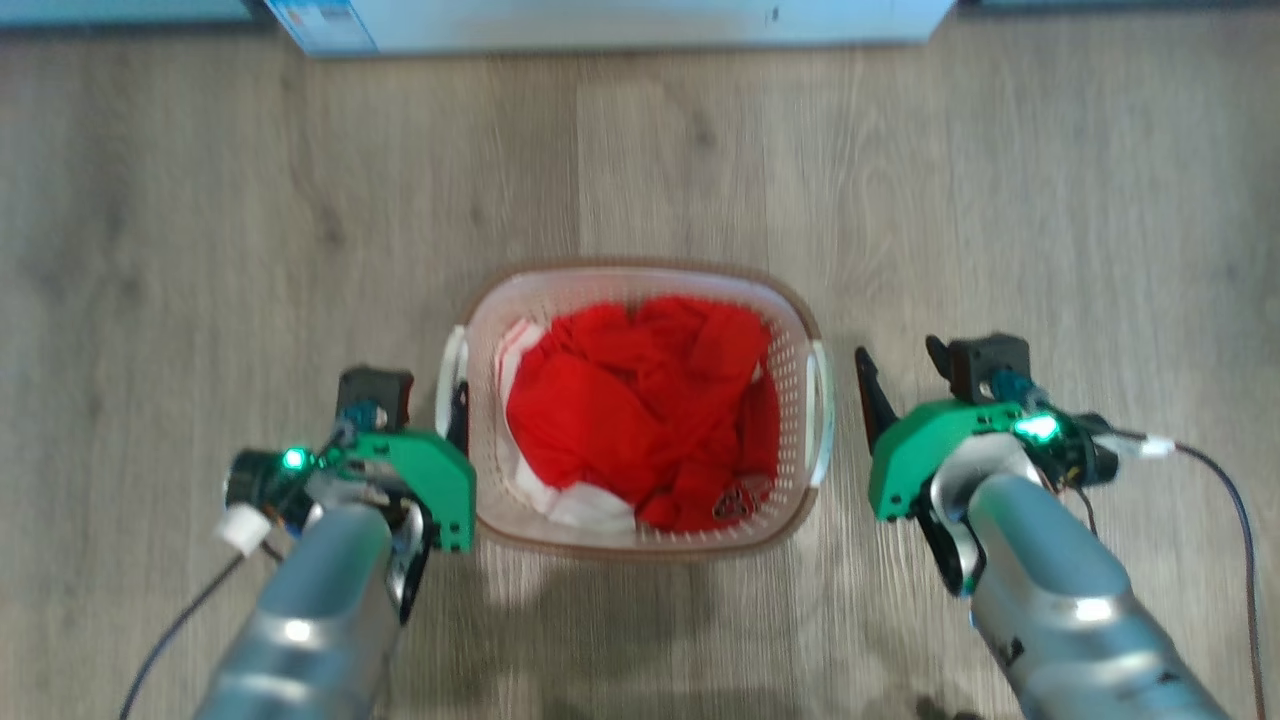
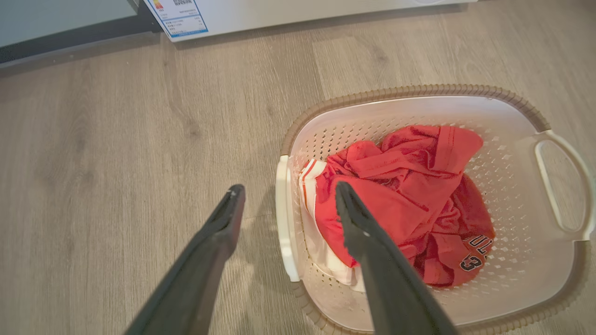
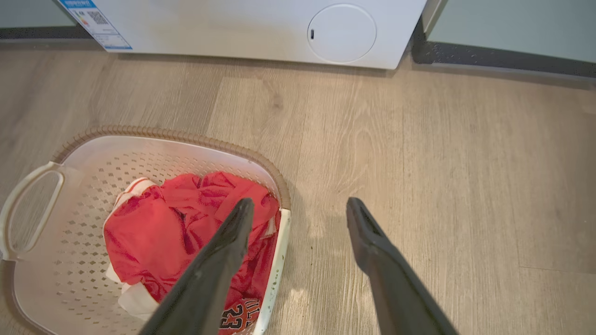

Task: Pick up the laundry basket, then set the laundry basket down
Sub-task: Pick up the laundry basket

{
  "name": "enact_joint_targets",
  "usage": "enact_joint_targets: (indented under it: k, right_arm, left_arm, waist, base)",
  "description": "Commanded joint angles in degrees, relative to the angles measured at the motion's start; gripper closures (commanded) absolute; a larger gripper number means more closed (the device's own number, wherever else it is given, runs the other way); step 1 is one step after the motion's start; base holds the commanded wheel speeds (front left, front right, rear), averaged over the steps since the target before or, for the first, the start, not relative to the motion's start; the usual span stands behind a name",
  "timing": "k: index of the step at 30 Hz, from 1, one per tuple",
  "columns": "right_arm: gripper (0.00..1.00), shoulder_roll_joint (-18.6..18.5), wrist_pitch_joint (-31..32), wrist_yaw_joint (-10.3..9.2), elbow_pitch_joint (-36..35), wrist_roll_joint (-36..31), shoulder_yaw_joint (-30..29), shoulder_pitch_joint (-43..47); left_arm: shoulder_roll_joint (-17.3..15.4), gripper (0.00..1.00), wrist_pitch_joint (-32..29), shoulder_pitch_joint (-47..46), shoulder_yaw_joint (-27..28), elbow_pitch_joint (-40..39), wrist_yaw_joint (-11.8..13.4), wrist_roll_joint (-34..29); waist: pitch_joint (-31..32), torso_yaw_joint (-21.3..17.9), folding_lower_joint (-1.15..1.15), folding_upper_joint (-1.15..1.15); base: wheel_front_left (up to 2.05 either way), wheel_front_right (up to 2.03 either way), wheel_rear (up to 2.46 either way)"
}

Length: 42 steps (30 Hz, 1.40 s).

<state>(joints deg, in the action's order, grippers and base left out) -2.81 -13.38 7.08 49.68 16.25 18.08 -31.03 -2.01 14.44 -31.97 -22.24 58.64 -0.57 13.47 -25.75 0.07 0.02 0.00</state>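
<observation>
1. Step: judged as pre-grasp for the pick-up. Nothing gripped, lift not started.
2. Basket (image 1: pixel 610 285) sits at the centre of the head view on the floor (image 1: pixel 200 200), apparently level. Red jersey (image 1: pixel 640 420) heaped inside, with some white cloth at its 7 o'clock edge. Appliance (image 3: pixel 233 28) on the floor at 12 o'clock, well apart from the basket.
3. Left gripper (image 2: pixel 289 187): at 8 o'clock of the basket in the head view. Jaws spread wide, holding nothing. In the left wrist view one finger is over the floor outside the basket and the other over the jersey, with the left handle (image 2: pixel 281 209) between them. Contact with the handle: cannot tell.
4. Right gripper (image 3: pixel 300 202): at 4 o'clock of the basket in the head view. Also spread wide and empty. In the right wrist view one finger is over the jersey and the other over bare floor, with the right handle (image 3: pixel 279 242) between them. In the head view the fingers look just beside the handle, apart from it.
5. Height of the tips against the handles is not readable from these views.
6. Next move, as judged: drop both grippers until each handle bar sits between the pads, then close both.
7. The lift needs both arms rising together, or the basket tilts and the jersey slides.
8. Risk: thin plastic handles may slip or flex under a shallow pinch, so a deep bite is wanted.
9. Set-down comes after the lift, and floor is free on all sides.
</observation>
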Motion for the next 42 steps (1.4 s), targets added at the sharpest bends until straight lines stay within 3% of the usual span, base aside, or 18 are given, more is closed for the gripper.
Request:
enact_joint_targets:
  k: [1, 13, 27, 42]
  right_arm:
    - [0.00, -0.07, 0.15, 0.41, 0.08, 0.87, 1.98, -0.67]
    - [0.00, -0.07, 2.79, 0.41, 8.97, 9.15, 9.02, -9.78]
    - [0.00, -0.07, 5.72, 0.41, 10.21, 18.60, 17.17, -14.90]
    - [0.00, -0.07, 8.39, 0.41, 13.68, 23.10, 22.30, -18.49]
  left_arm:
    - [-0.89, 0.00, 0.56, -1.79, 1.07, 0.22, -0.22, -0.53]
    - [-0.99, 0.00, -1.12, -12.56, -0.41, 13.59, -2.65, -1.36]
    - [-1.52, 0.00, -6.11, -17.55, -2.13, 15.20, -3.58, -1.10]
    - [-1.15, 0.00, -9.35, -20.04, -4.25, 15.30, -5.17, -0.23]
  waist:
    - [-4.33, -0.72, -0.02, 0.00]
    - [-14.72, -1.17, -0.02, 0.00]
    - [-20.59, -0.69, -0.02, 0.00]
    - [-24.46, -0.19, -0.02, 0.00]
  base:
    - [0.00, 0.00, 0.00]
    - [0.00, 0.00, 0.00]
    - [0.00, 0.00, 0.00]
    - [0.00, 0.00, 0.00]
